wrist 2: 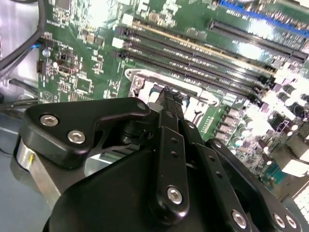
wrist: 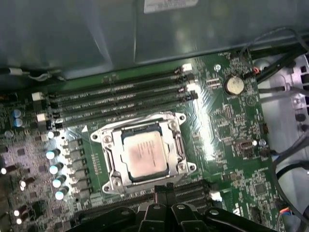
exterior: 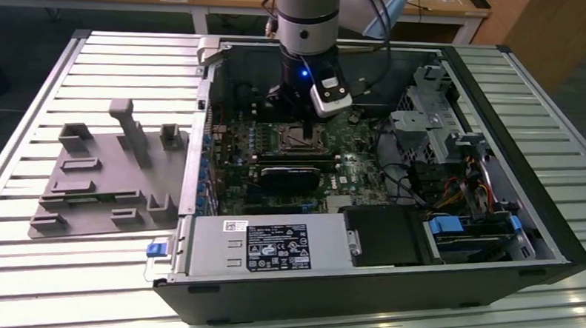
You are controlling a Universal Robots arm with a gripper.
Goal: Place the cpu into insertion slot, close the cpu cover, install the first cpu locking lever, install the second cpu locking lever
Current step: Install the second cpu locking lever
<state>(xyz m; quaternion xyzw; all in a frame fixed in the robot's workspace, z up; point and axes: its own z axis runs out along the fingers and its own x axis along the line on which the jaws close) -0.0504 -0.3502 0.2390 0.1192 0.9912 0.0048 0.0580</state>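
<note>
Black gripper (wrist: 164, 189) low over green motherboard (wrist: 227, 145), fingers pinched together, holding nothing.
Tips at edge of insertion slot (wrist: 112, 180) in first wrist view; silver-grey cpu (wrist: 144, 154) seated inside, cpu cover (wrist: 179, 145) down around it. Long black memory slots (wrist: 120, 99) just beyond. In exterior view, open computer case (exterior: 367, 286) on slatted table (exterior: 31, 271), grey fixture (exterior: 105, 178) beside it.

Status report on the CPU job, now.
Hand low at socket edge, fingers unclear. Cpu seated in insertion slot, cpu cover down around it. Nothing blocking.
</note>
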